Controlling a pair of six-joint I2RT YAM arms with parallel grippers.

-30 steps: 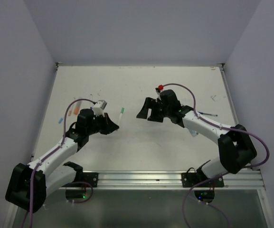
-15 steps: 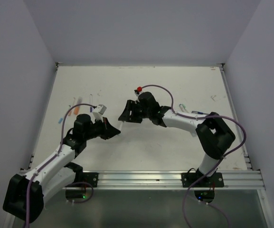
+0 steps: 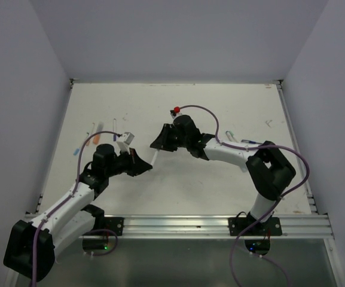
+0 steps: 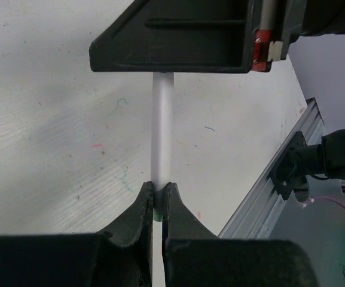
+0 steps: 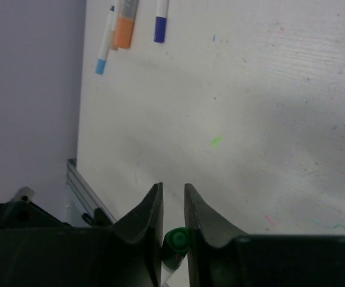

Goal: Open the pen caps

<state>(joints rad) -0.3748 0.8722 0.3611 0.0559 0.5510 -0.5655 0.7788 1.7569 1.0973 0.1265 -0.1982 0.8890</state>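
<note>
A white pen (image 3: pixel 155 156) hangs in the air between both grippers. My left gripper (image 4: pixel 157 186) is shut on the lower end of its barrel (image 4: pixel 162 131). My right gripper (image 5: pixel 172 188) has closed on the green pen cap (image 5: pixel 176 244), which sits deep between its fingers and touches both. In the top view the left gripper (image 3: pixel 144 165) and the right gripper (image 3: pixel 159 143) face each other along the pen. More pens lie flat on the table, with an orange cap (image 5: pixel 123 31), a light blue cap (image 5: pixel 101 64) and a dark blue cap (image 5: pixel 159 28).
Capped pens lie at the table's left (image 3: pixel 92 130), and two more thin pens lie at the right (image 3: pixel 257 143). The aluminium rail (image 3: pixel 220 224) runs along the near edge. Grey walls close in on three sides.
My right arm swung left to the pen held by my left gripper, and its jaws closed from wide open onto the green cap. The left gripper stayed shut on the barrel.
</note>
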